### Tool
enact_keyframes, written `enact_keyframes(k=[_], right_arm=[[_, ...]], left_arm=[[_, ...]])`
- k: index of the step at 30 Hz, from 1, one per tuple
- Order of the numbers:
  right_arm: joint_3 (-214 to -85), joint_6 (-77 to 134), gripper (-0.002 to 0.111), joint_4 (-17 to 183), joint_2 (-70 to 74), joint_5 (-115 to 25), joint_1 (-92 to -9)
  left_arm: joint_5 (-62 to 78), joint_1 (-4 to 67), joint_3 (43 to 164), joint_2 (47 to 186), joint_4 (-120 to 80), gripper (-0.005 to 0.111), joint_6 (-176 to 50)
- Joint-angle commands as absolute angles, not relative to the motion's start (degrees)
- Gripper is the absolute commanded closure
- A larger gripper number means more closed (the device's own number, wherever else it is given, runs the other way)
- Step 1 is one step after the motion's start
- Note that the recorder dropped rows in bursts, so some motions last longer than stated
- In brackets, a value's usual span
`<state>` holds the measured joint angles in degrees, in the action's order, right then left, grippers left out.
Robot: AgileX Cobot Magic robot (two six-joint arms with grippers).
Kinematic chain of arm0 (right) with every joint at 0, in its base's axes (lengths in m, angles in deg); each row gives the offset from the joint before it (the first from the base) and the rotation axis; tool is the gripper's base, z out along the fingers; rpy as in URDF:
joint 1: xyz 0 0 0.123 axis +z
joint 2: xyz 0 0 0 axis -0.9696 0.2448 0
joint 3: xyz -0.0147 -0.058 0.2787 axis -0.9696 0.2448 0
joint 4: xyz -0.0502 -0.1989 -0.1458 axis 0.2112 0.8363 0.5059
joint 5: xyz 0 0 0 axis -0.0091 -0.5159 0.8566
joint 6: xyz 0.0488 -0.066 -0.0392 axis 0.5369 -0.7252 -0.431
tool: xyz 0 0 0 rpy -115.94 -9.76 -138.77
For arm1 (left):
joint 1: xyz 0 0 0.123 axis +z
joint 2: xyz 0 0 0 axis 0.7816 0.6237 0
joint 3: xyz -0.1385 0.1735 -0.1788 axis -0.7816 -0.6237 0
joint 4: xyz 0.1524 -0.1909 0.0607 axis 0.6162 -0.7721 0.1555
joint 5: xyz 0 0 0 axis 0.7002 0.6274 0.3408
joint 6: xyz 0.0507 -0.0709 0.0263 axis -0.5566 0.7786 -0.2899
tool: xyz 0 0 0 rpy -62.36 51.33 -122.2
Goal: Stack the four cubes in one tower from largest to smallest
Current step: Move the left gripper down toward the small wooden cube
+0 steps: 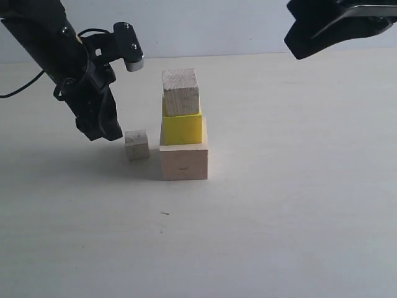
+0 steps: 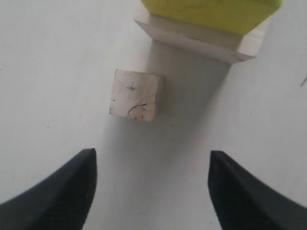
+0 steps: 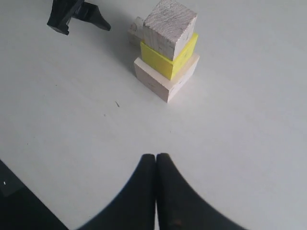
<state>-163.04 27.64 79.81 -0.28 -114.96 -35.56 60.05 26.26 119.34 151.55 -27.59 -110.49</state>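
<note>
Below, table (image 1: 291, 223): pale, matte, faintly shadowed.
Wall (image 1: 236, 25): plain white behind.
Left gripper (image 2: 151, 154): jaws wide, empty, near smallest cube (image 2: 135, 94).
Right gripper (image 3: 156, 157): closed, empty.

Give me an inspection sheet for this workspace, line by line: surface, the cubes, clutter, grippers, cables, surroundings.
Surface: pale table, with a tiny dark speck in front of the stack.
Job's things: large pale cube at the bottom, yellow cube on it, brownish cube on top; smallest cube alone on the table beside the stack, not yet placed.
Clutter: nothing seen.
Grippers: left gripper open, empty, facing the smallest cube; right gripper shut, empty, raised away from the stack.
Cables: black cable trailing off the left arm.
Surroundings: plain pale wall behind.
</note>
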Motion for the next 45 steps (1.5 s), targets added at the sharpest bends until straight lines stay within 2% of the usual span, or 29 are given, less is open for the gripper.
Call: enact_keyframes(k=[1,5,12,28,45], right_arm=[[-162.8,27.2,0.108,80.8,-1.1,-114.6,-35.5],[-162.8,27.2,0.108,80.8,-1.6,-114.6,-35.5],[-162.8,27.2,0.108,81.6,-2.9,-114.6,-35.5],[-162.8,27.2,0.108,81.7,-4.6,-114.6,-35.5],[-162.8,27.2,0.108,81.7,-4.6,-114.6,-35.5]], left_arm=[[59.4,27.5,119.3,153.1,-28.2,0.038,-113.0],[59.4,29.6,119.2,153.1,-30.5,0.038,-115.5],[62.0,34.2,119.2,153.3,-51.0,0.038,-129.8],[59.8,34.2,119.2,153.4,-47.4,0.038,-135.9],[50.7,34.2,119.2,162.9,-52.5,0.038,-147.9]])
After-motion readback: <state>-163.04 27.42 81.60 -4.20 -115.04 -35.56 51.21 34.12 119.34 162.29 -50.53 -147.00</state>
